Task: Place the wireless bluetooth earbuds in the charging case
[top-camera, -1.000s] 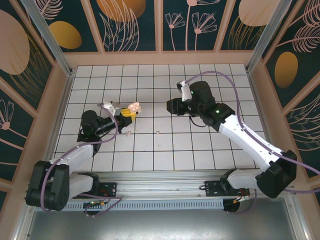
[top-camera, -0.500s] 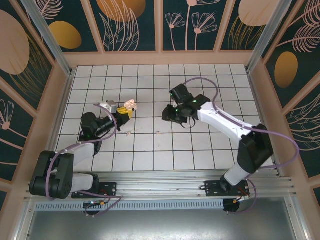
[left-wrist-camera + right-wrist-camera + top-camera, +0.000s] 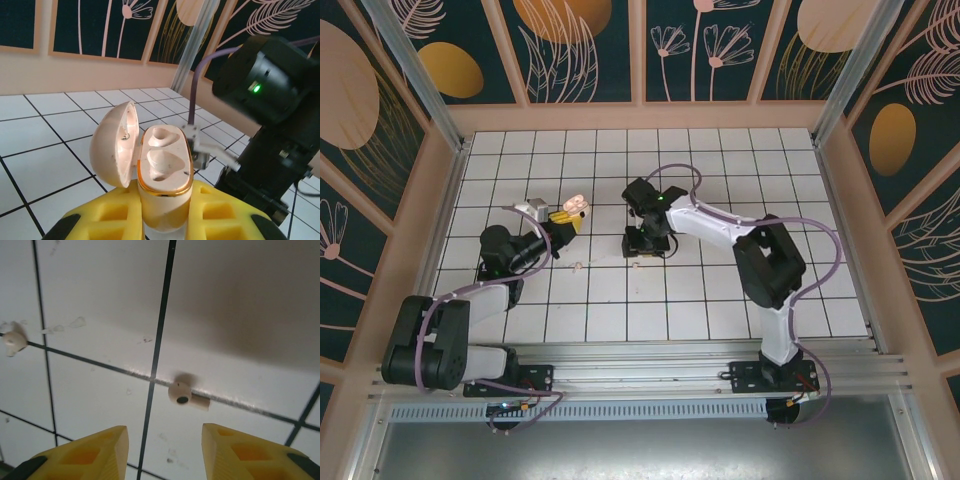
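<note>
Leftward across the white tiles (image 3: pixel 720 300) the right gripper (image 3: pixel 165 440) had swung, hanging with jaws apart and empty above an earbud (image 3: pixel 187 397); a second earbud (image 3: pixel 12 340) lay nearby. Farther off, the left gripper (image 3: pixel 563 222) clamped the charging case (image 3: pixel 162 165), lid open.

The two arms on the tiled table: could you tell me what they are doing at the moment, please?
The left gripper holds the charging case, which is open and empty. The right gripper hovers open over one earbud lying on the tiles, lined up to pick it up. The other earbud lies a little way off on the tiles. Neither one is in the case yet.
</note>
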`<state>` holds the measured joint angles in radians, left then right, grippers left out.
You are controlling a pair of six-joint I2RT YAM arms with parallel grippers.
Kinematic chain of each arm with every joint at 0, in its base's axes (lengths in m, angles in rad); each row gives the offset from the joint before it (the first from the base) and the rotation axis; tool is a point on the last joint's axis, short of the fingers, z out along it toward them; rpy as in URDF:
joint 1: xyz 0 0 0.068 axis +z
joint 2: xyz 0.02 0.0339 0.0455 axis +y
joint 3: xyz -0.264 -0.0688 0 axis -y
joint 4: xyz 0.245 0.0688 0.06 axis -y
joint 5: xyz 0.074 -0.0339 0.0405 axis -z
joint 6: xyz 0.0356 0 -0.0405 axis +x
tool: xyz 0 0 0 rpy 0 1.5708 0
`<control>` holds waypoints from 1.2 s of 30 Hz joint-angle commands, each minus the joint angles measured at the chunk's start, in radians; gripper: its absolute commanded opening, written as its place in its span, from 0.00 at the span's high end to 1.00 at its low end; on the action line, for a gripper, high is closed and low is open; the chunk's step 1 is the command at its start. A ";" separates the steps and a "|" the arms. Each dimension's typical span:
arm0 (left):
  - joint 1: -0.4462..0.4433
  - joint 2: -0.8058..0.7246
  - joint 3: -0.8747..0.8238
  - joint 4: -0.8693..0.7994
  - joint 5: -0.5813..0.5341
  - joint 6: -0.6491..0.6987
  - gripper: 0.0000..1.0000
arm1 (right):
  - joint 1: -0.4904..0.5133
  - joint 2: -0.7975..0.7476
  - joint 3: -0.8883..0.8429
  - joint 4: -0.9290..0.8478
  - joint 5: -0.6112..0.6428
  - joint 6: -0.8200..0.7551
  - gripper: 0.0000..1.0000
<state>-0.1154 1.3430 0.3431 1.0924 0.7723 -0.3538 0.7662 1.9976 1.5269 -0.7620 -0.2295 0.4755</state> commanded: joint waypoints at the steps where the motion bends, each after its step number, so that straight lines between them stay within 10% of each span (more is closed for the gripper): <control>1: 0.012 0.021 -0.001 0.074 -0.007 -0.032 0.97 | -0.009 0.041 0.041 -0.034 -0.013 -0.049 0.55; 36: 0.036 0.005 -0.012 0.077 -0.023 -0.037 0.98 | 0.013 0.039 -0.048 0.046 -0.162 0.048 0.57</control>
<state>-0.0895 1.3712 0.3428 1.1259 0.7494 -0.3798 0.7620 2.0876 1.4952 -0.7143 -0.3672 0.4892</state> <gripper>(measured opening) 0.179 0.429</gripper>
